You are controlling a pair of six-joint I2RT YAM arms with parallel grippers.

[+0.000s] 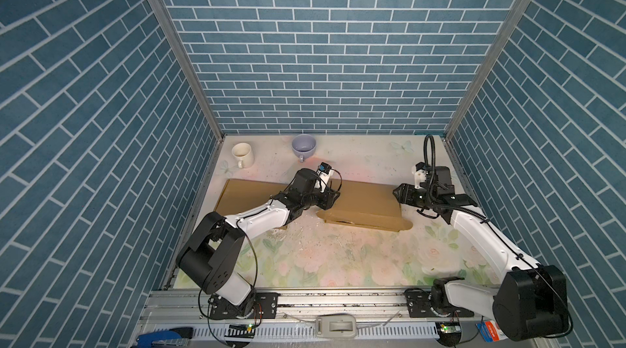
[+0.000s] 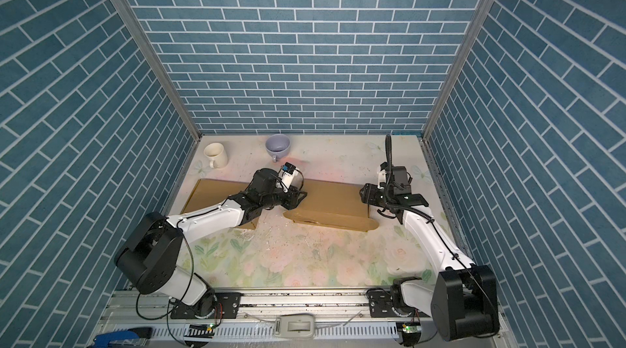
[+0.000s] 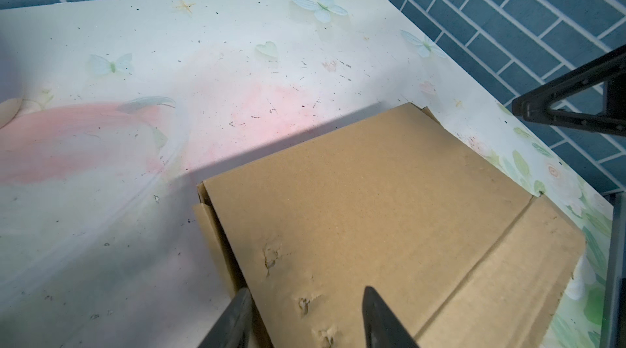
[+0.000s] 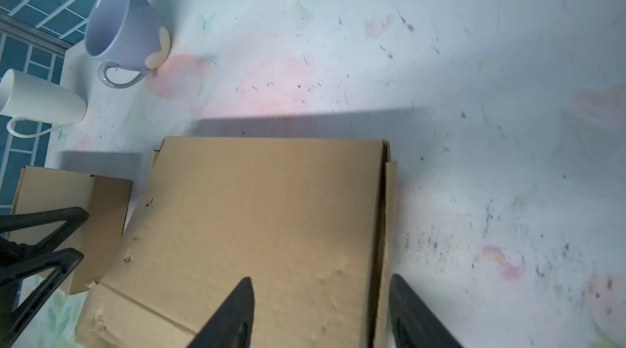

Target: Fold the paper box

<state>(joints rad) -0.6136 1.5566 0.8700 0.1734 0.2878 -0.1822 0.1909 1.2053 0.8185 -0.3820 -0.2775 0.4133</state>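
Both sets of jaws are standing apart, gripping nothing: the left gripper is hovering over the cardboard box, and the right gripper is straddling its end edge. The box is lying mid-table. Risk: with nothing restraining it, the lid is likely springing open, since the front flap is lying untucked.

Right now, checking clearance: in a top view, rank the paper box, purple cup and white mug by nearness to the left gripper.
1. paper box, beneath the left gripper.
2. purple cup, back middle.
3. white mug, back left corner.
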